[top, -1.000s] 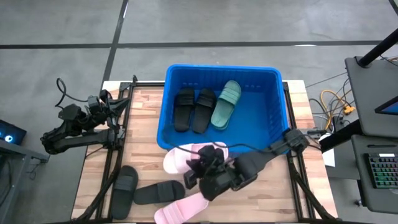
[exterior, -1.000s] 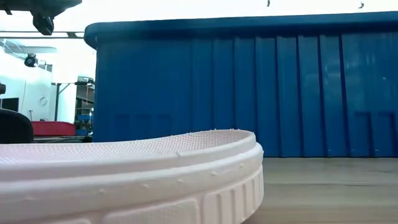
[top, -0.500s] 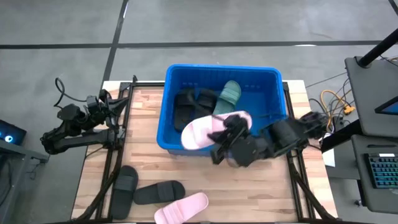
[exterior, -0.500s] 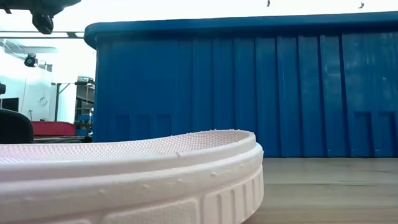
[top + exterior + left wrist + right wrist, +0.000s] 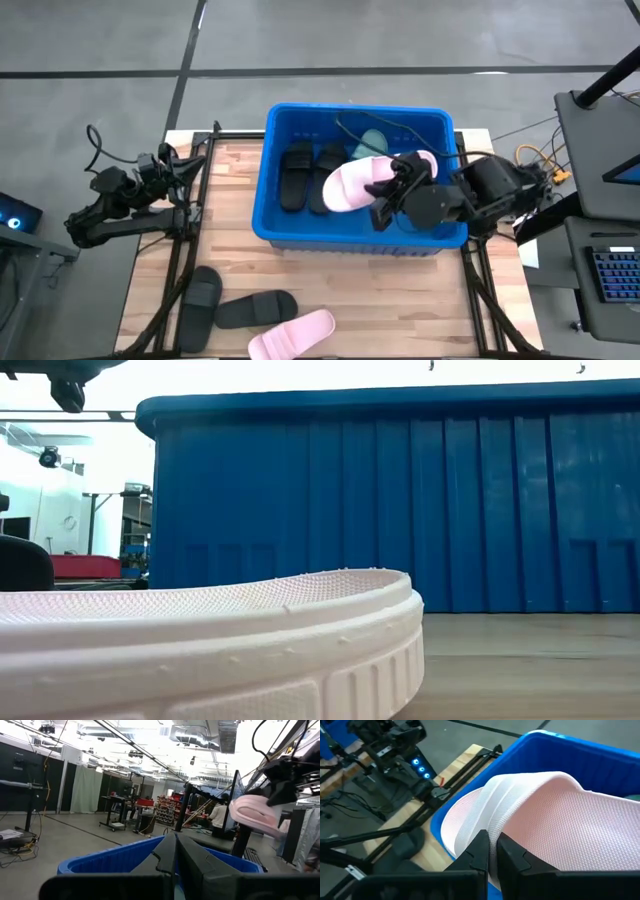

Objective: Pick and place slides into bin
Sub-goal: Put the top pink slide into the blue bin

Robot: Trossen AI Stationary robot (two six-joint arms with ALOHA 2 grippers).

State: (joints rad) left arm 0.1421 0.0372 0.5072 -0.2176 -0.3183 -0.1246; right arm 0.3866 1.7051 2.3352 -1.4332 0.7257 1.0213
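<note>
The right claw hangs over the bin, its fingers pinched on a pale pink slide held above the bin's inside; in the right wrist view the two dark fingers close on the pink slide's edge, with the bin's blue rim beyond it. Beneath and beside the claw, inside the bin, lie two black slides side by side, and a pale green slide shows partly behind the held one. On the table, well apart from the right claw and outside the bin, lie two more black slides, one just beside the other, and a second pale pink slide at the table's near edge; that pink slide fills the front of the low view, with the bin's wall standing behind it. The left claw waits off the table's left edge, well apart from the bin; in the left wrist view its fingers stand narrow, closed together with nothing between them; past them show the bin's rim and the held pink slide on the far arm.
</note>
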